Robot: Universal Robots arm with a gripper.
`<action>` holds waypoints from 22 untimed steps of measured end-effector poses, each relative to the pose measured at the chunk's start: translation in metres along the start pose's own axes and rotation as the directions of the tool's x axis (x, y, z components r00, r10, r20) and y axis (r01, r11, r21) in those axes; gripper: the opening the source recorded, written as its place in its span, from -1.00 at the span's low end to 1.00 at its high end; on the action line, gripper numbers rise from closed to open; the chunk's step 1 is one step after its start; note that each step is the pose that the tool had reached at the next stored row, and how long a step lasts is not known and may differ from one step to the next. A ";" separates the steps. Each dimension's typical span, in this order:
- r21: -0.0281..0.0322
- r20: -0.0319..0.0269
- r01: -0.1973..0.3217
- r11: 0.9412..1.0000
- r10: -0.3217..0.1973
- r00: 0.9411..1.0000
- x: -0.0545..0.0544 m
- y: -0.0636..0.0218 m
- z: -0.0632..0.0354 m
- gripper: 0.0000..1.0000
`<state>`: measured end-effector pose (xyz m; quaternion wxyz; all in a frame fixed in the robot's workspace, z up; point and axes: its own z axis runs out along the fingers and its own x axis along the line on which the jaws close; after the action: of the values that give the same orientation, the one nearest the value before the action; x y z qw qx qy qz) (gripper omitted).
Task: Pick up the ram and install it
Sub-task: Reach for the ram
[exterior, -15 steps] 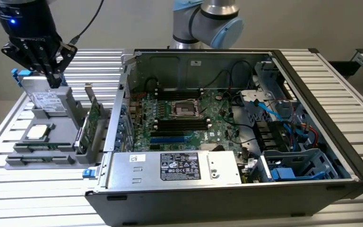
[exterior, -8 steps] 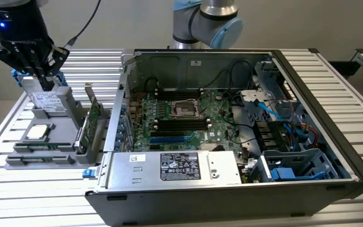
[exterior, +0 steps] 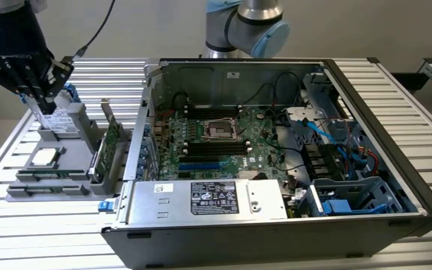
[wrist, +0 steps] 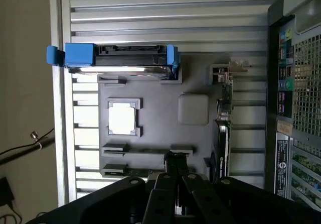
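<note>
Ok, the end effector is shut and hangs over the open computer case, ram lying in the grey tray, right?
Not over the computer case: the exterior view shows the shut end effector hanging over the grey tray, to that view's left of the case. The ram does lie in the tray.

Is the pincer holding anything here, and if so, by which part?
Nothing, as far as shows: the pincer is shut with no object between its fingers, raised above the grey tray, and the ram lies in its tray slot.
</note>
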<state>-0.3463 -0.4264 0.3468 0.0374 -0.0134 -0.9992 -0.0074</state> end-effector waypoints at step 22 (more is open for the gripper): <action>0.000 0.004 0.003 1.000 -0.003 1.000 0.034 -0.0285 0.0077 -0.80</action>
<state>-0.3813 -0.4539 0.3413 0.0352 -0.0119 -0.9993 -0.0073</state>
